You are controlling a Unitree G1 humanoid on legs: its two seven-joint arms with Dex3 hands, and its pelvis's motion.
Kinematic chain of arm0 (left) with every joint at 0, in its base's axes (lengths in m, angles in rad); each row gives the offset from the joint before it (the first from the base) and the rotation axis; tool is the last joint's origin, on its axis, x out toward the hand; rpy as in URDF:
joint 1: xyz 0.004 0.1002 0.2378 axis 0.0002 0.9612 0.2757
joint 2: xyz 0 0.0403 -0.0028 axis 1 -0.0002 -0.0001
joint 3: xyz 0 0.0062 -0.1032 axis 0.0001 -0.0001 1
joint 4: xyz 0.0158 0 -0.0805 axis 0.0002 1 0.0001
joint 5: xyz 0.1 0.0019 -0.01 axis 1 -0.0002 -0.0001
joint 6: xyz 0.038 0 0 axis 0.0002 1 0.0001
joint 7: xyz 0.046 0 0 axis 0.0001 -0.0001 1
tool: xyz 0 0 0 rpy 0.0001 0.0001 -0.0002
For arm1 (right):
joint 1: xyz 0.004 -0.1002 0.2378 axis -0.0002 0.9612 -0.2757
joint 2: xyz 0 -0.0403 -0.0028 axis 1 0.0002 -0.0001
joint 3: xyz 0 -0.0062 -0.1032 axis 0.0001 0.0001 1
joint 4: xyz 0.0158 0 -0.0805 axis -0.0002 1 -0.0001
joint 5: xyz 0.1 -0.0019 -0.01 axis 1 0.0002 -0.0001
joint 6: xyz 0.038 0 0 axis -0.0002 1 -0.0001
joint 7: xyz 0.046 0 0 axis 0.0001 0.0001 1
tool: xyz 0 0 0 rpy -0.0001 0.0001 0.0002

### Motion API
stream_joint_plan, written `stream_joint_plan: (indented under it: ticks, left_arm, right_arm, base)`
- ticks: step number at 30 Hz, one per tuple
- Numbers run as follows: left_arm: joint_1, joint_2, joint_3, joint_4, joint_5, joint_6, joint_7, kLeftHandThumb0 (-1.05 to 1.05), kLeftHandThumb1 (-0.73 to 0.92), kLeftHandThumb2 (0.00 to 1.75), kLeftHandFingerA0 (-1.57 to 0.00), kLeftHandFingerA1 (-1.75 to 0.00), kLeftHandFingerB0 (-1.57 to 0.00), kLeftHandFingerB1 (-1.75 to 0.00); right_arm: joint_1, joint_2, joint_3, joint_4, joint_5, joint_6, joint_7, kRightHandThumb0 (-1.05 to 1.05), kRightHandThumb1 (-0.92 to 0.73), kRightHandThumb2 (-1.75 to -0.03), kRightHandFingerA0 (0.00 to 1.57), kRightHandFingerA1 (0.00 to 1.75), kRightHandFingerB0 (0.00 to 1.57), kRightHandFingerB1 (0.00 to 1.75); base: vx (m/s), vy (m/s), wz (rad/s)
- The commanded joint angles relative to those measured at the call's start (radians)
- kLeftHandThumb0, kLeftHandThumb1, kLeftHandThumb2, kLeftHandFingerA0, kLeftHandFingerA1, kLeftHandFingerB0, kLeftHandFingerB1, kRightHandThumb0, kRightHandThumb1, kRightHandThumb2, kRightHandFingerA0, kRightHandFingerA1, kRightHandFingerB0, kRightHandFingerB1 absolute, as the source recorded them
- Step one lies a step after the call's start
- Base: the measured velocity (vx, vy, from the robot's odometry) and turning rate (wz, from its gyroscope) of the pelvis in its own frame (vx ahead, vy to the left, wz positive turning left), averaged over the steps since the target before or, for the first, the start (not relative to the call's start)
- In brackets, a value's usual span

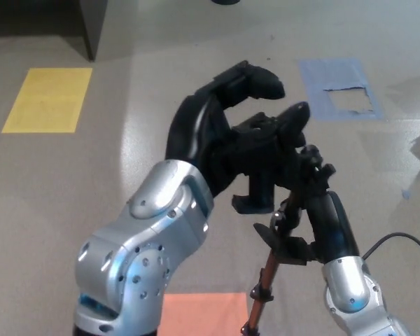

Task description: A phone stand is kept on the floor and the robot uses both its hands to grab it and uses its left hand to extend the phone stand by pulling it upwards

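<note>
Above the floor (70,182), both hands' fingers (left (224,133), right (322,210)) clamped around the phone stand (266,168).

My left hand (220,133) looked like matt black plastic, its forearm shell smooth silver with a soft sheen. The phone stand (266,210) had a dull black plastic head on a coppery metallic pole. The floor (91,182) was smooth, speckled grey and glossy, with flat matt yellow (49,99) and blue (336,87) patches in the upper frame.
</note>
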Motion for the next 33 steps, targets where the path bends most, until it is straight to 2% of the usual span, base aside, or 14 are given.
stream_joint_plan:
  ticks: [1, 4, 5, 10, 14, 16, 24, 25, 27, 28, 29, 30, 31, 33]
  left_arm:
    - [-0.586, -0.043, 0.145, 0.081, -0.089, -0.026, 0.067, -0.18, 0.42, 0.79, -1.02, -1.75, -0.70, -1.75]
    - [-0.749, -0.003, 0.215, 0.170, -0.125, -0.048, 0.103, -0.16, 0.43, 0.83, -1.02, -1.75, -0.68, -1.75]
    - [-0.795, 0.016, 0.233, 0.203, -0.137, -0.050, 0.104, -0.16, 0.47, 0.84, -1.02, -1.75, -0.57, -1.68]
    - [-0.965, 0.076, 0.292, 0.341, -0.166, -0.062, 0.116, -0.13, 0.45, 0.89, -1.02, -1.75, -0.55, -1.67]
    - [-1.048, 0.094, 0.328, 0.417, -0.184, -0.072, 0.120, -0.16, 0.49, 0.83, -1.02, -1.75, -0.29, -0.66]
    - [-1.074, 0.100, 0.331, 0.442, -0.169, -0.083, 0.124, -0.16, 0.50, 0.77, -1.04, -1.75, -0.49, -1.14]
    - [-1.155, 0.110, 0.352, 0.516, -0.152, -0.085, 0.115, -0.10, 0.44, 0.92, -1.04, -1.75, -0.42, -0.77]
    - [-1.166, 0.108, 0.359, 0.527, -0.154, -0.090, 0.121, -0.08, 0.45, 0.88, -1.04, -1.75, -0.61, -1.34]
    - [-1.185, 0.104, 0.370, 0.544, -0.157, -0.098, 0.128, -0.08, 0.45, 0.88, -1.04, -1.75, -0.61, -1.34]
    - [-1.187, 0.103, 0.373, 0.547, -0.155, -0.098, 0.128, -0.08, 0.45, 0.88, -1.04, -1.75, -0.61, -1.34]
    - [-1.200, 0.103, 0.377, 0.552, -0.151, -0.096, 0.135, -0.11, 0.47, 0.85, -1.03, -1.75, -0.56, -1.26]
    - [-1.214, 0.102, 0.380, 0.555, -0.148, -0.094, 0.145, -0.11, 0.47, 0.85, -1.03, -1.75, -0.56, -1.26]
    - [-1.225, 0.103, 0.385, 0.560, -0.147, -0.093, 0.151, -0.12, 0.45, 0.87, -1.06, -1.75, -0.35, -0.66]
    - [-1.240, 0.104, 0.392, 0.569, -0.146, -0.091, 0.155, -0.12, 0.45, 0.87, -1.06, -1.75, -0.35, -0.66]
  right_arm:
    - [0.035, 0.004, -0.039, -0.038, 0.074, 0.052, 0.033, -0.17, -0.35, -0.84, 1.25, 1.33, 1.14, 1.26]
    - [0.043, 0.006, -0.036, -0.040, 0.071, 0.047, 0.031, -0.11, -0.53, -0.56, 0.98, 1.68, 0.94, 1.54]
    - [0.042, 0.007, -0.037, -0.036, 0.071, 0.044, 0.030, -0.14, -0.37, -0.86, 1.24, 1.32, 1.14, 1.25]
    - [0.042, 0.010, -0.038, -0.034, 0.068, 0.054, 0.025, -0.14, -0.36, -0.84, 1.26, 1.34, 1.15, 1.26]
    - [0.042, 0.007, -0.038, -0.031, 0.065, 0.049, 0.023, -0.15, -0.36, -0.84, 1.27, 1.35, 1.16, 1.27]
    - [0.043, 0.008, -0.038, -0.032, 0.065, 0.052, 0.024, -0.15, -0.36, -0.84, 1.27, 1.34, 1.16, 1.27]
    - [0.049, 0.009, -0.041, -0.026, 0.069, 0.040, 0.023, -0.15, -0.36, -0.85, 1.26, 1.33, 1.15, 1.26]
    - [0.050, 0.009, -0.042, -0.025, 0.071, 0.039, 0.024, -0.15, -0.35, -0.86, 1.24, 1.32, 1.15, 1.25]
    - [0.052, 0.010, -0.043, -0.023, 0.075, 0.039, 0.026, -0.15, -0.35, -0.86, 1.24, 1.32, 1.15, 1.25]
    - [0.052, 0.010, -0.043, -0.023, 0.075, 0.039, 0.026, -0.10, -0.54, -0.53, 0.96, 1.74, 0.93, 1.59]
    - [0.051, 0.009, -0.042, -0.024, 0.071, 0.044, 0.025, -0.18, -0.36, -0.85, 1.27, 1.35, 1.15, 1.27]
    - [0.050, 0.007, -0.040, -0.024, 0.066, 0.051, 0.024, -0.18, -0.36, -0.85, 1.27, 1.35, 1.15, 1.27]
    - [0.049, 0.006, -0.039, -0.024, 0.066, 0.051, 0.024, -0.18, -0.36, -0.86, 1.25, 1.33, 1.14, 1.25]
    - [0.049, 0.005, -0.039, -0.024, 0.066, 0.049, 0.024, -0.18, -0.36, -0.86, 1.25, 1.33, 1.14, 1.25]
  base:
    - [0.00, 0.000, 0.00]
    - [0.00, 0.000, 0.00]
    - [0.00, 0.000, 0.00]
    - [0.00, 0.000, 0.00]
    - [0.00, 0.000, 0.00]
    - [0.00, 0.000, 0.00]
    - [0.00, 0.000, 0.00]
    - [0.00, 0.000, 0.00]
    - [0.00, 0.000, 0.00]
    - [0.00, 0.000, 0.00]
    - [0.00, 0.000, 0.00]
    - [0.00, 0.000, 0.00]
    - [0.00, 0.000, 0.00]
    - [0.00, 0.000, 0.00]
